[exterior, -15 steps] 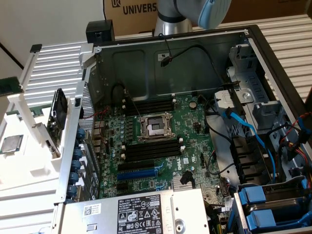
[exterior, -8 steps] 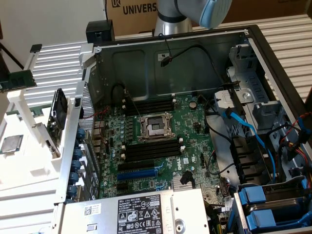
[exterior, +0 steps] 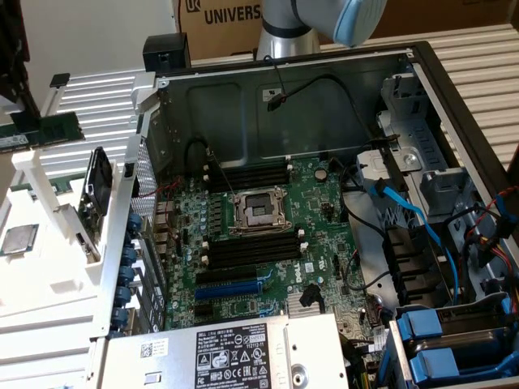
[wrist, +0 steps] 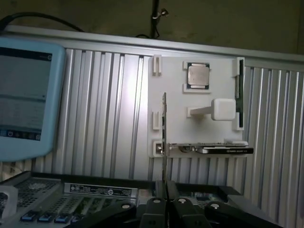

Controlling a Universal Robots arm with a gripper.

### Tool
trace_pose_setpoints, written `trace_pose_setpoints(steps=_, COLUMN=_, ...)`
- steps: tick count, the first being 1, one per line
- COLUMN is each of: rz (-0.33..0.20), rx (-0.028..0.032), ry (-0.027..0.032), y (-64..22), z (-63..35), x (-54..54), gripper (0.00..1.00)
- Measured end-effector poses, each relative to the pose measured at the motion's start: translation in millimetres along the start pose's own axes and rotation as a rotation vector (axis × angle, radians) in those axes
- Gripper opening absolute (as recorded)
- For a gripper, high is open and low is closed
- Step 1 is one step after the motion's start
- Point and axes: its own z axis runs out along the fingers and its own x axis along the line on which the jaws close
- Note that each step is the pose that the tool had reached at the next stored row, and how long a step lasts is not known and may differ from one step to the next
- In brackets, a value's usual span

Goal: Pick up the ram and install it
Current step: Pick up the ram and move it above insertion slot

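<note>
wrist view, nearest first: end effector (wrist: 166,190) fingers drawn narrow, tips together, the ram held edge-on between them. just past the tips, the labelled rim of the computer case (wrist: 95,190). beyond that, the ribbed worktop (wrist: 104,104) carries a white holder (wrist: 173,85). on the holder: graphics card (wrist: 213,149) along the near edge, a white block (wrist: 223,109), processor chip (wrist: 198,75) in its own square pocket. another ram (wrist: 240,95) stands on edge in clips along one side of the holder, well apart from the fingers. a blue-framed screen (wrist: 23,95) sits off to one side.

exterior view, nearest first: power supply (exterior: 227,356) at the front of the open case, then the motherboard (exterior: 268,243) with the processor socket (exterior: 258,212) between two banks of black memory slots (exterior: 250,175). the ram shows at the exterior view's left, outside the case, held in the fingers above the holder. farthest back, the arm (exterior: 324,20) rises behind the case wall, in front of a cardboard box (exterior: 223,24).
</note>
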Motion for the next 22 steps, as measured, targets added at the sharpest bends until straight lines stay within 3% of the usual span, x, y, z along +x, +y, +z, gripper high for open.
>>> trace_pose_setpoints(steps=3, rz=0.0, rx=0.0, ry=0.0, y=-13.7, z=-2.0, x=0.9, gripper=0.12)
trace_pose_setpoints(steps=6, rz=0.0, rx=0.0, ry=0.0, y=-36.5, z=-5.8, x=2.3, gripper=0.12)
trace_pose_setpoints(steps=10, rz=0.0, rx=0.0, ry=0.0, y=-54.2, z=-7.9, x=3.4, gripper=0.12)
trace_pose_setpoints(steps=11, rz=0.0, rx=0.0, ry=0.0, y=-63.7, z=-8.8, x=3.9, gripper=0.12)
trace_pose_setpoints(steps=19, rz=0.0, rx=0.0, ry=0.0004, y=-96.8, z=-10.9, x=4.8, gripper=0.12)
trace_pose_setpoints(steps=20, rz=0.0, rx=-0.0001, ry=0.0007, y=-115.6, z=-11.6, x=5.0, gripper=0.12)
trace_pose_setpoints(steps=22, rz=0.0, rx=-0.0001, ry=0.0008, y=-127.1, z=-11.9, x=5.3, gripper=0.12)
